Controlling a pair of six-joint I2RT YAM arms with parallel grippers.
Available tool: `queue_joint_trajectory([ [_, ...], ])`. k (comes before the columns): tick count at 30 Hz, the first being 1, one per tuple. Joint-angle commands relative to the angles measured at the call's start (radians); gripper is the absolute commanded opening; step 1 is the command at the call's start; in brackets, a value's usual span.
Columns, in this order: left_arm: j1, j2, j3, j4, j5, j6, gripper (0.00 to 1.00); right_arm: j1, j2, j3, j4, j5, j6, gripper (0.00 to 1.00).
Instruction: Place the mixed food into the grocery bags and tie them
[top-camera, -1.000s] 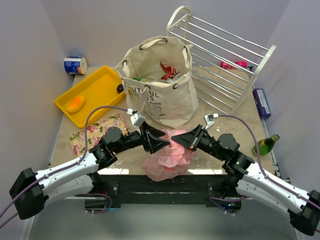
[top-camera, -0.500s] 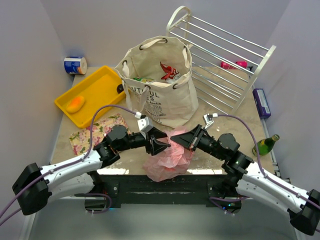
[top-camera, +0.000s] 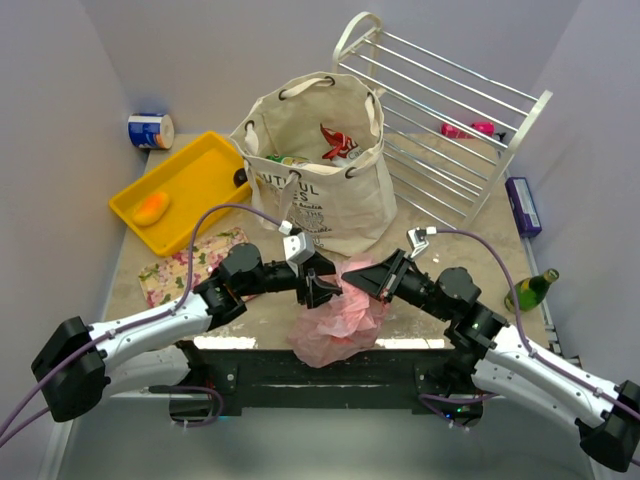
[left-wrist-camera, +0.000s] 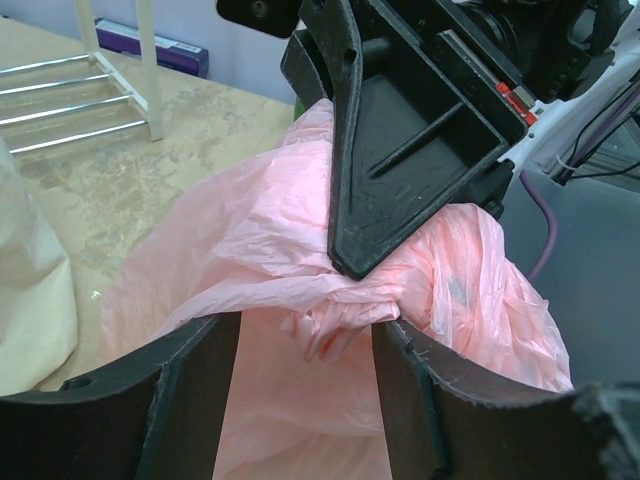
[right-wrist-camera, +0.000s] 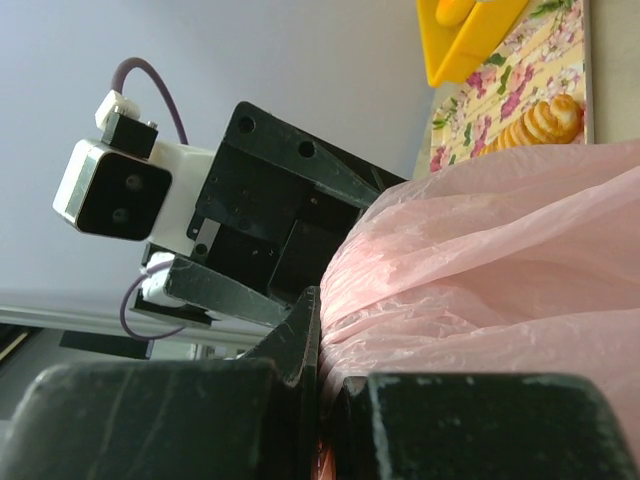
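We're tying the pink bag (top-camera: 335, 320): right gripper (top-camera: 350, 281) pinches its gathered top, left gripper (left-wrist-camera: 305, 335) straddles it, fingers apart; closing likely comes next.

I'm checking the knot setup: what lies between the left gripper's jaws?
A bunched fold of the pink bag, which the right gripper pinches just beyond them; the left wrist view shows it.

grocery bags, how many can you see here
2. The cream canvas tote stands mid-table beside the yellow tray; the pink plastic bag is held up by its top at the near edge in front of it. None seems hidden.
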Motion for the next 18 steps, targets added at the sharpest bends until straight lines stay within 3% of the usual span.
queue_joint_trajectory([
  [1, -0.003, -0.003, 0.037, 0.071, 0.060, 0.042, 0.51, -0.002, -0.009, 0.013, 0.020, -0.021, 0.000, 0.00],
  [9, -0.003, -0.007, 0.023, 0.120, 0.086, 0.031, 0.00, -0.002, -0.006, 0.058, -0.073, -0.015, -0.049, 0.00],
  [12, -0.003, -0.003, 0.011, 0.126, 0.083, 0.013, 0.00, -0.002, -0.006, 0.108, -0.174, -0.004, -0.101, 0.00],
  [13, -0.004, -0.003, 0.005, 0.126, 0.078, 0.011, 0.00, -0.002, -0.008, 0.122, -0.203, 0.004, -0.136, 0.03],
  [14, -0.003, -0.007, -0.001, 0.118, 0.075, 0.008, 0.00, -0.002, -0.011, 0.138, -0.231, 0.008, -0.155, 0.16],
  [18, -0.003, -0.027, -0.018, 0.075, 0.033, 0.006, 0.00, -0.003, -0.020, 0.251, -0.430, 0.036, -0.252, 0.43],
])
